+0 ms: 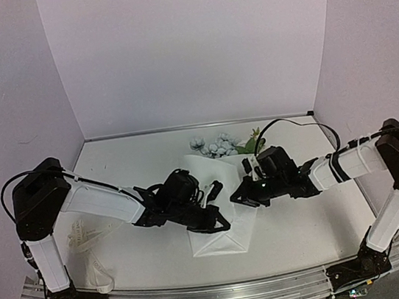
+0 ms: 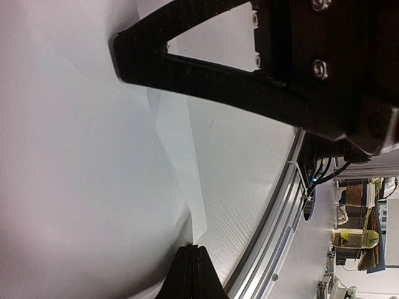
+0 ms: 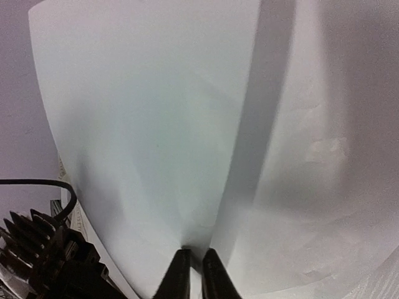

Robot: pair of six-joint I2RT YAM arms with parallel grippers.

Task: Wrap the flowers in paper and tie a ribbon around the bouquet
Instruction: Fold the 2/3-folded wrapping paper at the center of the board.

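Observation:
The white paper (image 1: 218, 240) lies folded in a cone over the flowers, whose pale blooms (image 1: 214, 147) and green leaves stick out at its far end. My left gripper (image 1: 223, 225) rests on the paper's near left part. In the left wrist view its fingertips (image 2: 193, 250) are pressed together on an edge of the paper (image 2: 75, 156). My right gripper (image 1: 236, 198) meets the cone from the right. Its fingers (image 3: 177, 274) pinch a fold of the paper (image 3: 156, 124). The ribbon (image 1: 85, 236) lies loose at the near left by the left arm.
The white table (image 2: 249, 174) ends in an aluminium rail (image 1: 219, 292) along the near edge. White walls close the back and sides. A black arm part (image 2: 206, 81) crosses the top of the left wrist view. Both arms lean in over the middle.

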